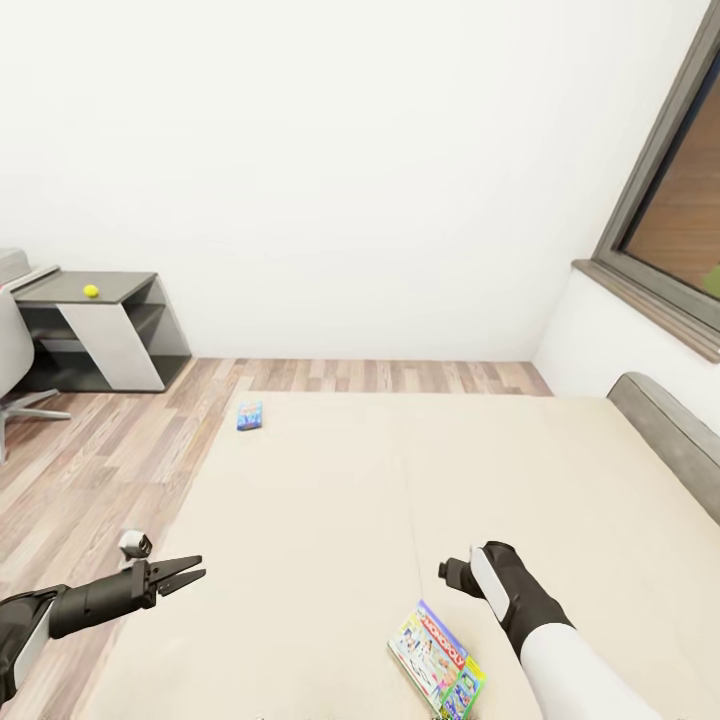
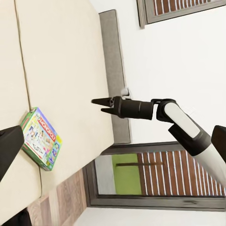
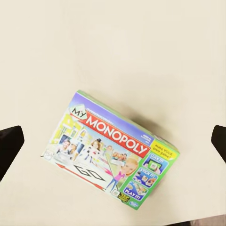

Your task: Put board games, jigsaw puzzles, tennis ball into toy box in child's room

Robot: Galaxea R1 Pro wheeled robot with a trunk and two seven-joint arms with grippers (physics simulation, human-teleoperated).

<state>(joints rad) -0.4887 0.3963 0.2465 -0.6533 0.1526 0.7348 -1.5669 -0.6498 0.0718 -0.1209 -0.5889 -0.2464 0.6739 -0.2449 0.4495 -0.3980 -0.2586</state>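
A green-edged Monopoly board game lies flat on the bed, close to its near edge. My right gripper hovers above it, open, and its fingertips stand wide on both sides of the box without touching it. A smaller blue board game lies at the mattress's far left corner. The tennis ball rests on a dark grey cabinet by the wall. My left gripper is open and empty over the bed's left edge. The toy box and the jigsaw puzzles are out of view.
A grey headboard borders the bed on the right, under a dark-framed window. An office chair stands at far left by the cabinet. Wood-plank floor runs between the bed and the cabinet.
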